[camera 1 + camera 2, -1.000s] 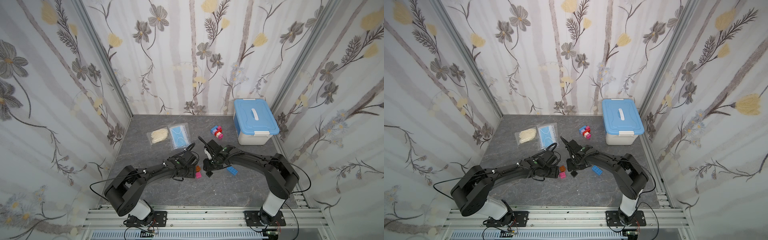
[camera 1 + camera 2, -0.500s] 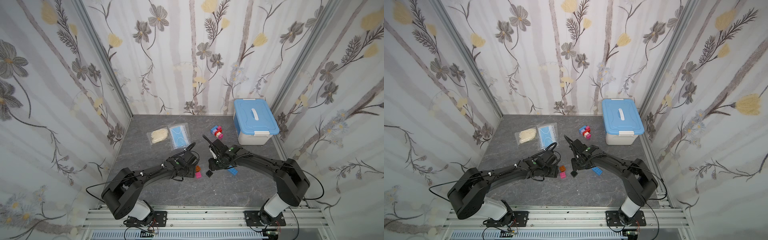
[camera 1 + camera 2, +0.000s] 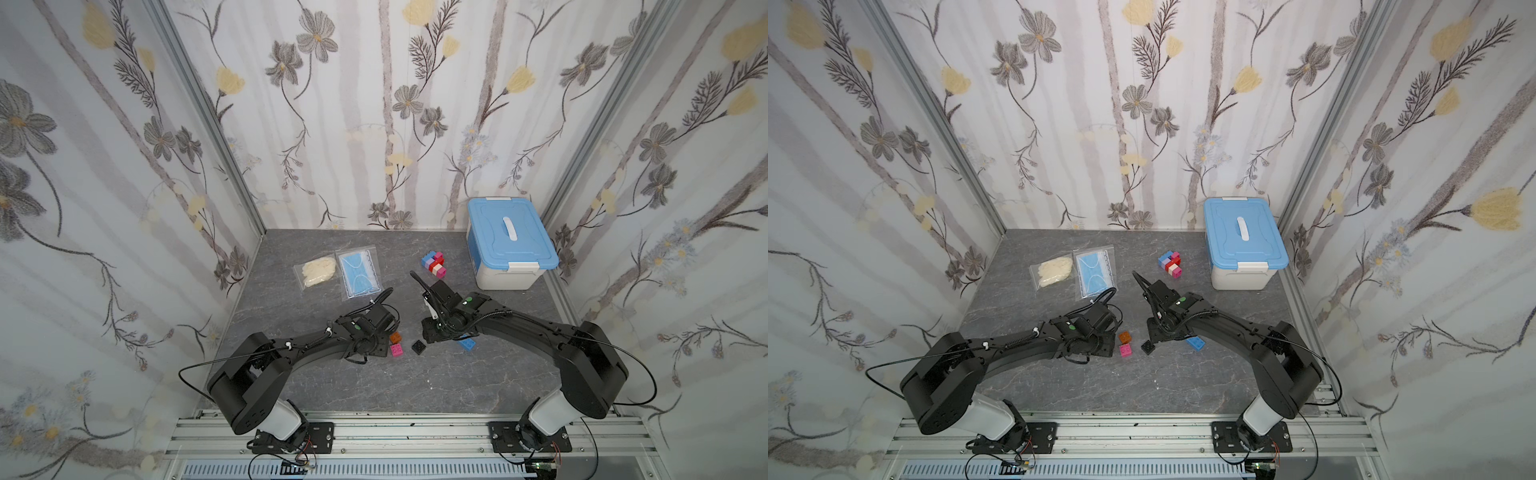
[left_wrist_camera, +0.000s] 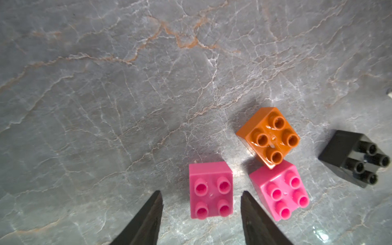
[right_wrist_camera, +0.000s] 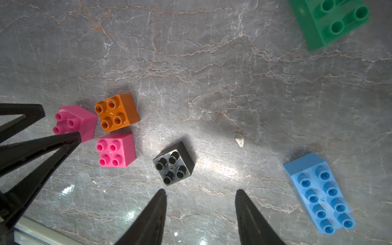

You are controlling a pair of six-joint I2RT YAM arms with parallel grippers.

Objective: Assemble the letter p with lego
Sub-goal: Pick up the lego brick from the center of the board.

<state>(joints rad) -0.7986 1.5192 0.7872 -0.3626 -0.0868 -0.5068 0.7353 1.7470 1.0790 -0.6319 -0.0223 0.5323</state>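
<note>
**Worktop** (image 3: 415, 382): grey, marble-patterned, and carries every item.

**Blue-lidded storage box** (image 3: 511, 245): closed. It stands well beyond the right jaws and is not involved.

**Left gripper** (image 4: 200, 193): the jaws are open but narrower than a second ago. They straddle the near end of a pink square brick (image 4: 211, 191), with a gap on each side and no contact visible. Judgement: a grasp is being taken, and this brick is the next piece to be lifted.

**Right gripper** (image 5: 200, 191): the jaws are open at the same width as a second ago and hold nothing. In both top views its arm has shifted outward at the elbow.

**Two clear bags**: one holds a blue face mask (image 3: 359, 274), the other cream-coloured contents (image 3: 318, 270). Both lie well beyond the left jaws, untouched.

**Lego, built part**: a cluster of bricks (image 3: 434, 264) in blue, red, cream and pink stands far ahead of the right jaws, near the box. Whether it is firmly joined cannot be told.

**Lego, loose pieces**:
- The green long brick (image 5: 331, 21) is well ahead of the right jaws.
- The blue long brick (image 5: 320, 193) is outside one right jaw.
- The black square brick (image 5: 174, 163) is just ahead of the right jaw tips, offset toward one of them.
- The second pink square brick (image 4: 279, 191) is just outside one left jaw.
- The orange square brick (image 4: 268, 136) is just beyond the second pink one.

None of these has moved in the last second.

Judgement: the letter is far from complete. The closing jaws could nudge the second pink brick.
</note>
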